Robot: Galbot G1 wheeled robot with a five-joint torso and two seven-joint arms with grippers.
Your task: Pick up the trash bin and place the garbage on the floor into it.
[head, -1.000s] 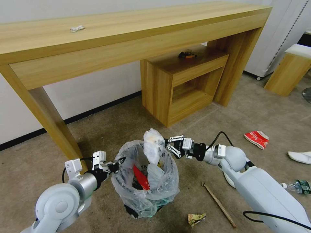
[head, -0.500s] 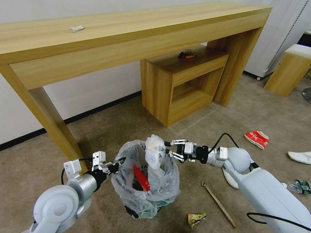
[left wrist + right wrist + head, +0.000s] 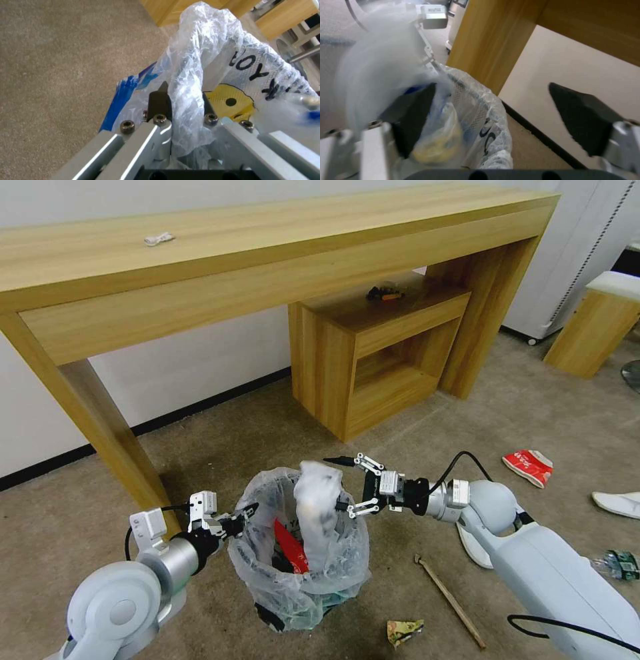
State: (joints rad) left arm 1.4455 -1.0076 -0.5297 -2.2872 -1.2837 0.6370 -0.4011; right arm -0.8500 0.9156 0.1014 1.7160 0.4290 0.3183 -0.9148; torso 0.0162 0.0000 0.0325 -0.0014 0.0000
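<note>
Change vs half a second ago: right gripper (image 3: 345,484) jaws now spread wide, where they were pinched on the crumpled white bag wad (image 3: 316,500). Wad sits lower than before, now at the bin mouth, lower centre of the head view; right wrist view shows it as a blurred pale streak beside one pad, so I judge it's released and falling, not yet settled. That means this piece of garbage is as good as binned.

Trash bin (image 3: 300,587): lower centre of frame, on the beige carpet floor (image 3: 220,447), mouth facing up, long axis roughly vertical. Liner rim is pulled toward lower left, where the left gripper (image 3: 244,513) holds it. Left wrist view: jaws pinching a bunched fold of the liner, yellow cartoon face and black letters just beyond. A red wrapper (image 3: 291,547) is already inside.

Wad long axis: near vertical, narrow end down into the bin, top end just above the rim.

Left on the floor:
- wooden stick (image 3: 450,600), lower right, long axis diagonal, upper-left to lower-right
- small crumpled wrapper (image 3: 404,631), bottom centre
- red packet (image 3: 529,467), right
- white slipper (image 3: 617,504), right edge
- bottle (image 3: 617,564), right edge, below the slipper

Judgement: task partway done; several items still out, all on the right arm's side.
</note>
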